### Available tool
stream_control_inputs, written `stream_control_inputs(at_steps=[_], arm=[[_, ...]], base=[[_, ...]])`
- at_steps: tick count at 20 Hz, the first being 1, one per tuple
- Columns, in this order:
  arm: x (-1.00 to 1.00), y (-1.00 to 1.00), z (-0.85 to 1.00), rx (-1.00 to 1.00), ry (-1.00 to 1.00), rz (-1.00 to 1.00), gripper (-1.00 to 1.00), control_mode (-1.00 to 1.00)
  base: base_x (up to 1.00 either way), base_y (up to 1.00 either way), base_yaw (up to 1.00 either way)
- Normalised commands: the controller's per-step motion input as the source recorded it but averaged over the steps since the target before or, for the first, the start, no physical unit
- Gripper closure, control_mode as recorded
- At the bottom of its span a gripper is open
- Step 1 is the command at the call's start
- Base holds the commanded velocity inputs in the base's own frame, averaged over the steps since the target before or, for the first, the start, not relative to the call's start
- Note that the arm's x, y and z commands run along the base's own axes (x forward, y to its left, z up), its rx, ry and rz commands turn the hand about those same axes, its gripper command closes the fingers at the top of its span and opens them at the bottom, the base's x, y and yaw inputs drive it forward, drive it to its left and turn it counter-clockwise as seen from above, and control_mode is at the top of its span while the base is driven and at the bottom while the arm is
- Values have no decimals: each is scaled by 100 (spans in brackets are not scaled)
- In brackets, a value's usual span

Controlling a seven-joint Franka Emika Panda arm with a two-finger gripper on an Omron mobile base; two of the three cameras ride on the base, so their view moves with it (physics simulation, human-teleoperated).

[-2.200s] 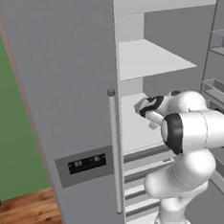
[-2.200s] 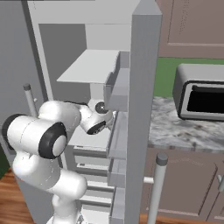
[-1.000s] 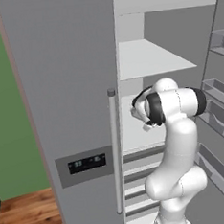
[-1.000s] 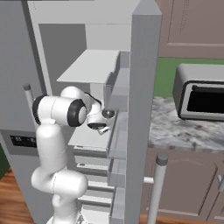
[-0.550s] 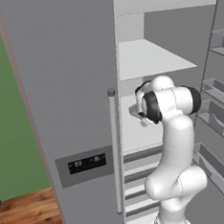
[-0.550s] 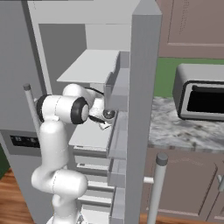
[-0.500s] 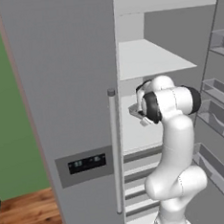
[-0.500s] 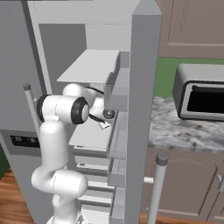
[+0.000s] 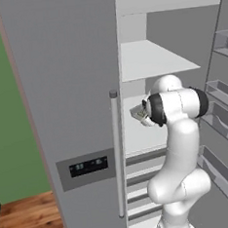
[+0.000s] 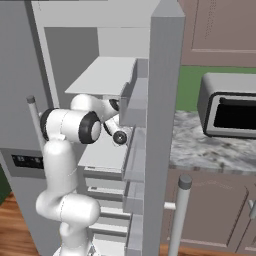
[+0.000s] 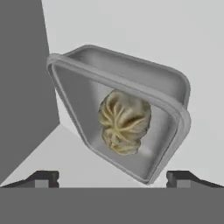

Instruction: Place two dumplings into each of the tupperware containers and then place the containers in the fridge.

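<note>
A shallow grey tupperware container (image 11: 166,87) rests on a white shelf inside the open fridge (image 9: 65,91). Tan pleated dumplings (image 11: 124,122) lie in it, pressed together in one lump. My gripper (image 11: 113,179) is open just in front of the tub's near rim, and its two dark fingertips (image 11: 43,177) stand wide apart and hold nothing. In the left base view the container (image 9: 137,113) shows as a small grey piece beside the hand, on the middle shelf. In the right base view the hand (image 10: 120,136) reaches into the fridge (image 10: 162,125) under a white shelf (image 10: 105,75).
The fridge's closed left door carries a long bar handle (image 9: 118,154) and a dark display panel (image 9: 88,165). Door bins (image 9: 222,96) line the open right door. A grey oven with a black window (image 10: 230,112) sits on the marble counter (image 10: 200,150).
The jaws have gone from shut to wide open, letting go of the grey container on the shelf. The arm has shifted only slightly.
</note>
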Motion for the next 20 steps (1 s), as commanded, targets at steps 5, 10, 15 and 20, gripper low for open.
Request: stream_control_inputs(at_steps=[5, 10, 15, 20], arm=[[-78, 18, 71, 0, 3, -6, -100, -100], [-64, 0, 90, 0, 6, -1, -100, -100], [-76, 0, 52, -2, 9, 0, -100, -100], [-94, -19, 34, -2, 12, 6, -100, -100]], base=[[0, 0, 0], [0, 0, 0], [0, 0, 0], [0, 0, 0]])
